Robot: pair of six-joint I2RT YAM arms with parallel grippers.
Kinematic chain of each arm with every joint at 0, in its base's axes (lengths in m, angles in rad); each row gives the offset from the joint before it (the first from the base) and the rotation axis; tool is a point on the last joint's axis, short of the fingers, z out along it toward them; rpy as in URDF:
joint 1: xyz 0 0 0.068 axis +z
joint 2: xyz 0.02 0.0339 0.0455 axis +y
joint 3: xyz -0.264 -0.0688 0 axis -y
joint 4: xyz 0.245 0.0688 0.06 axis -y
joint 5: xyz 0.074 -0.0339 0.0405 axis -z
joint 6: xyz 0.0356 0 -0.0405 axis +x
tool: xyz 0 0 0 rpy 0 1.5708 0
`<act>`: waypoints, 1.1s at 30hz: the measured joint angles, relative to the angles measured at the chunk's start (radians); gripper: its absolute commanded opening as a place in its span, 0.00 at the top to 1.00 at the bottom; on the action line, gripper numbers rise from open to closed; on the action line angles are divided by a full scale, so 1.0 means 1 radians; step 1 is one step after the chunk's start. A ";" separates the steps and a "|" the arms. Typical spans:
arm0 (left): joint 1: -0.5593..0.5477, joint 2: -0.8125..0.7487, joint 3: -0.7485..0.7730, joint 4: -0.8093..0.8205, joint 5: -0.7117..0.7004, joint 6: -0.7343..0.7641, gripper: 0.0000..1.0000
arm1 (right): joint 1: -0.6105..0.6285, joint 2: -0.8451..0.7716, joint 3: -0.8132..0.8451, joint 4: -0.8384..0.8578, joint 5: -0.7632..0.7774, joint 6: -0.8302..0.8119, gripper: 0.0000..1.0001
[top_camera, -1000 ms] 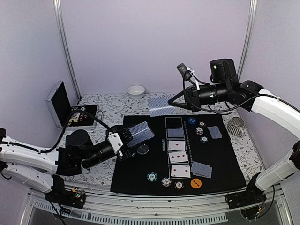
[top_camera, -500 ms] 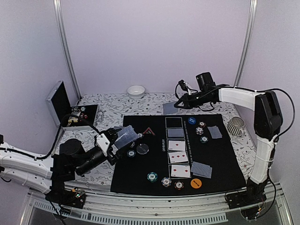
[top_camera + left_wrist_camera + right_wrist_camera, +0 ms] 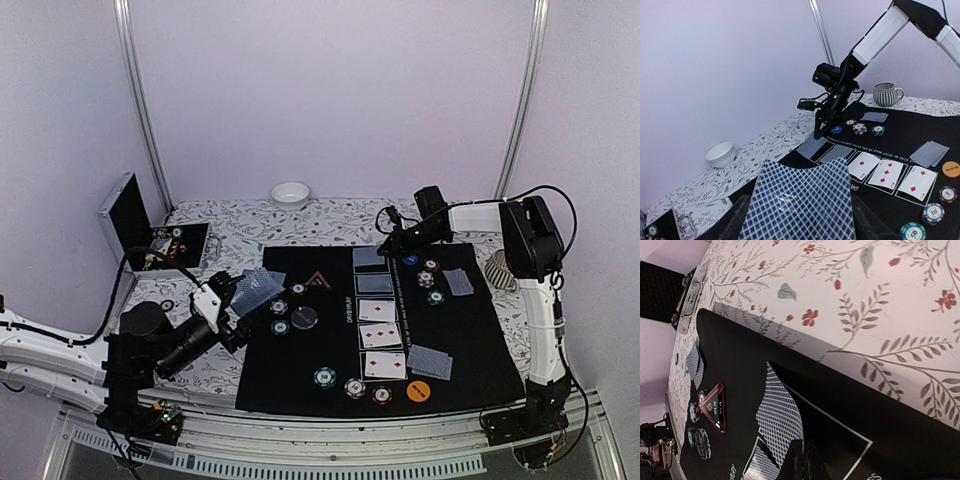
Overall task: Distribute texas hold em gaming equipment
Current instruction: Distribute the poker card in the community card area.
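Note:
My left gripper (image 3: 236, 303) is shut on a stack of blue-backed cards (image 3: 258, 288), held above the mat's left edge; the stack fills the left wrist view (image 3: 800, 200). My right gripper (image 3: 386, 247) is shut on one face-down card (image 3: 367, 256), its fingertips (image 3: 795, 460) pinching that card (image 3: 782, 417) low over the top rectangle of the black mat (image 3: 500, 350). Three red diamond cards (image 3: 380, 335) lie face up in the lower rectangles, and a face-down card (image 3: 374, 283) lies in the second one. Chips (image 3: 354, 387), an orange disc (image 3: 419, 391) and a blue disc (image 3: 409, 258) sit on the mat.
A white bowl (image 3: 290, 194) stands at the back. A striped mug (image 3: 505, 268) stands right of the mat. An open case (image 3: 150, 240) sits at the left. A dark disc (image 3: 304, 318), a red-edged triangle marker (image 3: 317, 280) and two face-down card pairs (image 3: 429, 361) lie on the mat.
The right arm has swung down and carried its card from behind the mat to the top rectangle. The left gripper has drawn back to the left with the stack.

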 measured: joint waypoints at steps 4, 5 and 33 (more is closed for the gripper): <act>0.000 -0.004 -0.002 0.000 -0.006 -0.004 0.39 | -0.025 0.031 0.006 0.001 -0.001 0.010 0.98; 0.000 -0.005 -0.002 0.000 -0.008 -0.005 0.39 | -0.028 0.038 0.014 0.001 -0.003 0.010 0.98; 0.000 0.011 -0.086 -0.005 -0.258 -0.222 0.39 | -0.024 0.098 0.078 -0.075 -0.055 -0.083 0.87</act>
